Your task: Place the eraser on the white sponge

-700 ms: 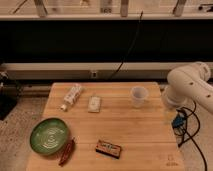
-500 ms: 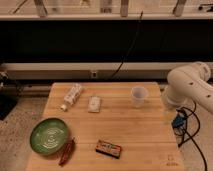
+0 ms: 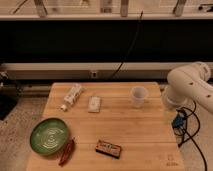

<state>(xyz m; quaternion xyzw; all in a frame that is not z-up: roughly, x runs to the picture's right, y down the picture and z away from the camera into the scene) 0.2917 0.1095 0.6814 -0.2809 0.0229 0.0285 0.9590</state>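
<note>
eraser (image 3: 108,148): flat on the table's near edge, well apart from the gripper (image 3: 171,111), leftward in view and nearer the camera
long axis: roughly left-right
white sponge (image 3: 94,103): farther left, behind the eraser
gripper: at the table's right edge; grip state cannot tell

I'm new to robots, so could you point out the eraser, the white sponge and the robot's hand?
eraser (image 3: 108,148): camera view, on its tan-orange label.
white sponge (image 3: 94,103): camera view, middle of its top.
hand (image 3: 171,112): camera view, beside the table (image 3: 145,130) at its right edge, on the hand's lower end.
</note>
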